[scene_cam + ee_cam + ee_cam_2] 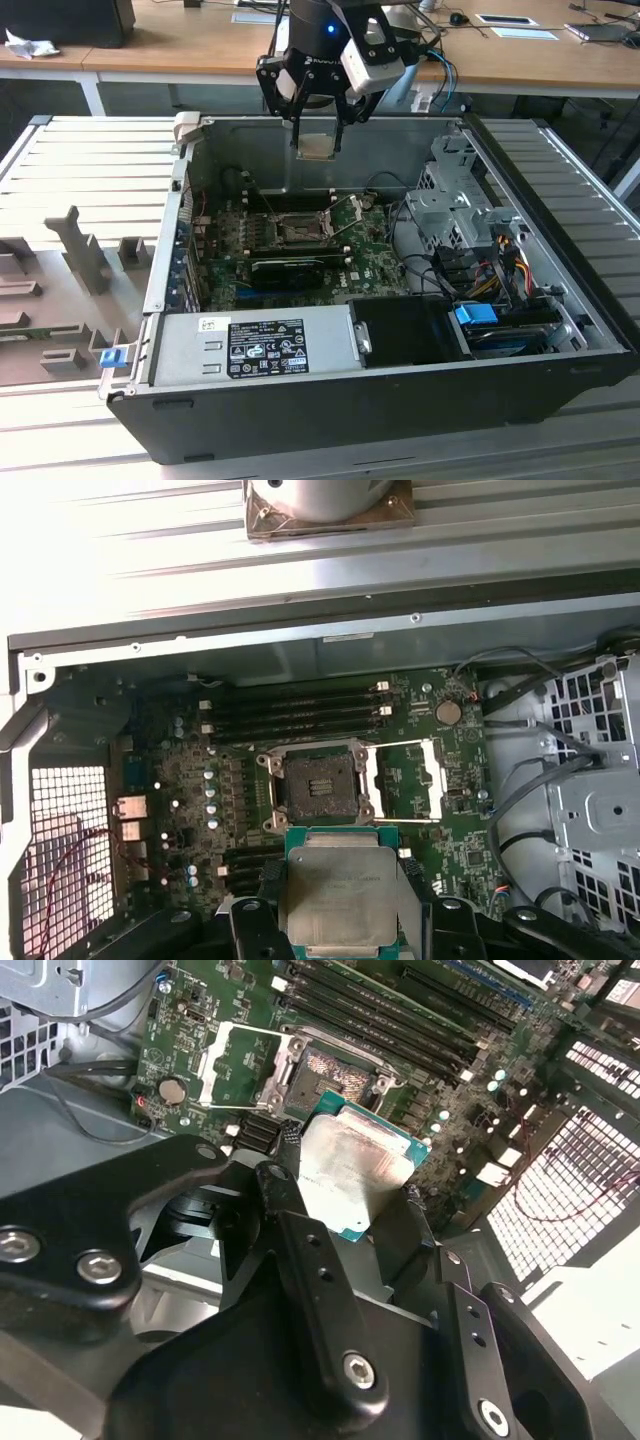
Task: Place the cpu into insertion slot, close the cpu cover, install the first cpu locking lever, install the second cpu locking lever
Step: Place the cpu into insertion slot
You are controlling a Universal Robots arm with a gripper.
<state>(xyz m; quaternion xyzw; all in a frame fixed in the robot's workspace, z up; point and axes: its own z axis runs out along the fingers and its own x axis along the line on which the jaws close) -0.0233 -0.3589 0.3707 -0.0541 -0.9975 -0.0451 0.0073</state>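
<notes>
While hanging well above insertion slot [318, 785], observed gripper [318, 143] pinching cpu [337, 900] by opposite edges, presumably to keep contacts untouched; observed cpu cover [405, 780] swung aside, leaving it bare for seating.

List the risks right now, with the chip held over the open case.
The gripper holds the cpu by its edges above the board; a slip could drop it onto the insertion slot. Lowered off-centre, it may land on the slot's rim. The open cpu cover beside the slot could catch a finger.
</notes>
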